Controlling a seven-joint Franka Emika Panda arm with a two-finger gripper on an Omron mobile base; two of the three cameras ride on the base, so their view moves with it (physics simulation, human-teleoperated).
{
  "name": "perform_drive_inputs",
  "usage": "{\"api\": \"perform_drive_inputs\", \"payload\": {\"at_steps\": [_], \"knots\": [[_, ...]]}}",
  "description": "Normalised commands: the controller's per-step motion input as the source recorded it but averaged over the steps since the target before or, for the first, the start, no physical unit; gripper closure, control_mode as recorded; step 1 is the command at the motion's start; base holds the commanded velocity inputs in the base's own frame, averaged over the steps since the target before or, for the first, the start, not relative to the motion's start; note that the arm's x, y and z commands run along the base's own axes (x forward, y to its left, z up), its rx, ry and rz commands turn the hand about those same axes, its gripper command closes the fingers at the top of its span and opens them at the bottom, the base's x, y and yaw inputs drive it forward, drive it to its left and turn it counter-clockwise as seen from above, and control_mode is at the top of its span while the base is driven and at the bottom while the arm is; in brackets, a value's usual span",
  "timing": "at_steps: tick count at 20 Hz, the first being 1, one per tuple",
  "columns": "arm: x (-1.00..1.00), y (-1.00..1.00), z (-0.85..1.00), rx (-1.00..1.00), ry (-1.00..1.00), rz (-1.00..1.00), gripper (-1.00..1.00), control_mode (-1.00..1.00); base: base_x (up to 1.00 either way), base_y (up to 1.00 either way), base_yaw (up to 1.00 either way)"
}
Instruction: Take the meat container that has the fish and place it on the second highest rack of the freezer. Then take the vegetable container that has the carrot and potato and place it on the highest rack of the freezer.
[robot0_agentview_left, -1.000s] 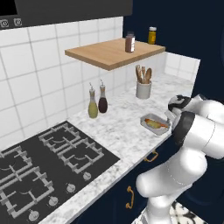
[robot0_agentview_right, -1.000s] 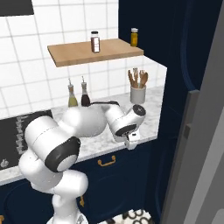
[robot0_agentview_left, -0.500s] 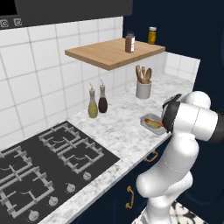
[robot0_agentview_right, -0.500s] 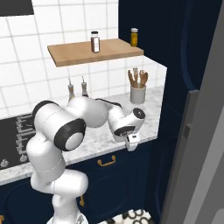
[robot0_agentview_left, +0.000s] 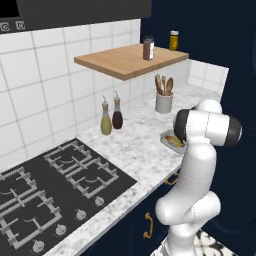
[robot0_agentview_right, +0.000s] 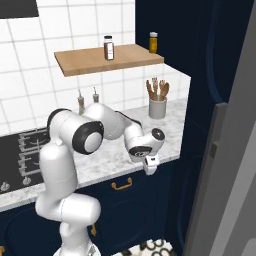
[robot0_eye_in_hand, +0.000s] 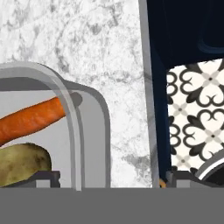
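Straddling vegetable container rim, gripper wide.

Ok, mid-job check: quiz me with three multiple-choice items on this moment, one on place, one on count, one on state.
1. Where does the vegetable container sit?
A. on the stove
B. on the marble counter near its front edge
C. on the wooden shelf

2. How many bottles stand by the wall beside the stove?
A. two
B. four
C. none

3. How is the tool?
A. shut on the carrot
B. shut, empty
C. open

Key: 1 B, the hand view shows counter edge and patterned floor beside it; 2 A, a yellow-green bottle and a dark bottle; 3 C, tips stand wide apart.
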Motion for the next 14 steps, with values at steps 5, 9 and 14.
{"api": "perform_drive_inputs", "payload": {"at_steps": [5,9,14], "knots": [[0.14,0.24,-0.48,0.0,0.02,0.0,1.0,-1.0,0.0,0.0,0.0],[0.19,0.36,-0.28,0.0,0.01,0.0,1.0,-1.0,0.0,0.0,0.0],[-0.02,0.38,0.01,0.0,0.0,0.0,1.0,-1.0,0.0,0.0,0.0]]}}
